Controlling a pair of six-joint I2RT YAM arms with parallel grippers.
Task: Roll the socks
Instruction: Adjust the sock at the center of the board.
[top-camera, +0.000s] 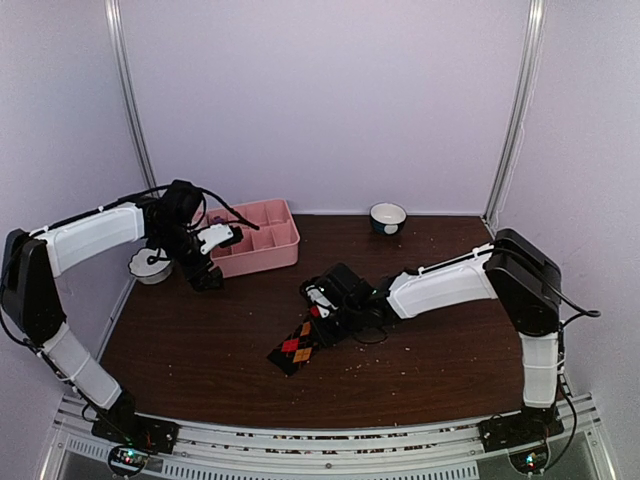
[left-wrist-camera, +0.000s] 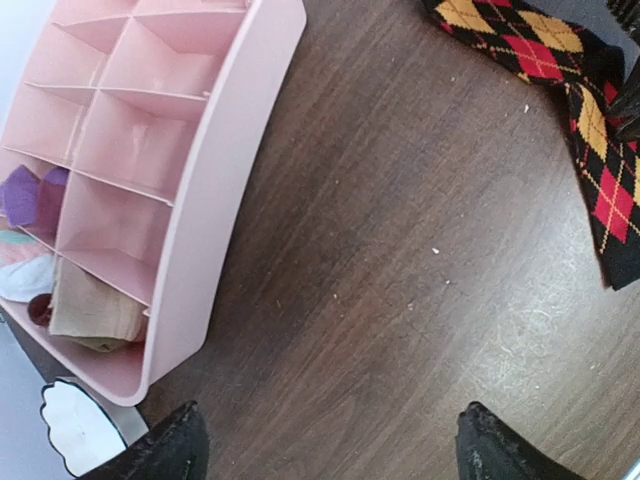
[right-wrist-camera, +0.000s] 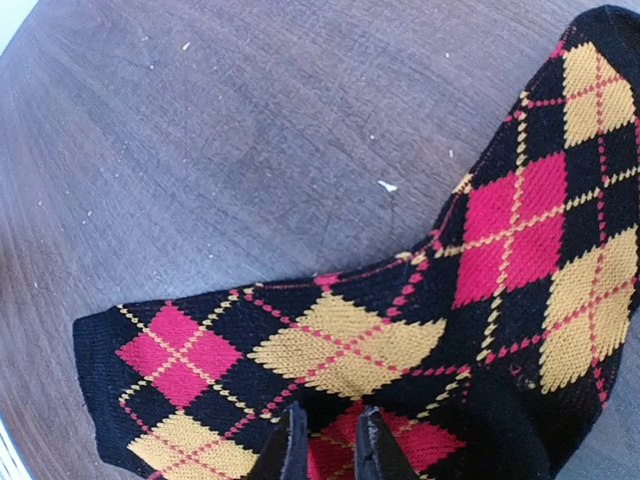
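Observation:
A black sock with red and yellow argyle diamonds (top-camera: 297, 345) lies flat on the dark wooden table, left of centre. My right gripper (top-camera: 322, 318) is down on its upper end. In the right wrist view the two fingertips (right-wrist-camera: 328, 425) stand close together, resting on the sock's fabric (right-wrist-camera: 350, 340), not yet closed on it. My left gripper (top-camera: 205, 272) hovers by the pink tray (top-camera: 262, 252), its jaws wide open (left-wrist-camera: 328, 430) over bare wood, with the sock (left-wrist-camera: 590, 110) far off. A purple and magenta sock bundle (left-wrist-camera: 25, 195) sits in one tray compartment.
The pink tray's wall (left-wrist-camera: 210, 200) runs close beside my left gripper; a tan fabric bundle (left-wrist-camera: 95, 310) fills a near compartment. A white scalloped dish (top-camera: 150, 265) stands left of the tray. A small bowl (top-camera: 388, 216) sits at the back wall.

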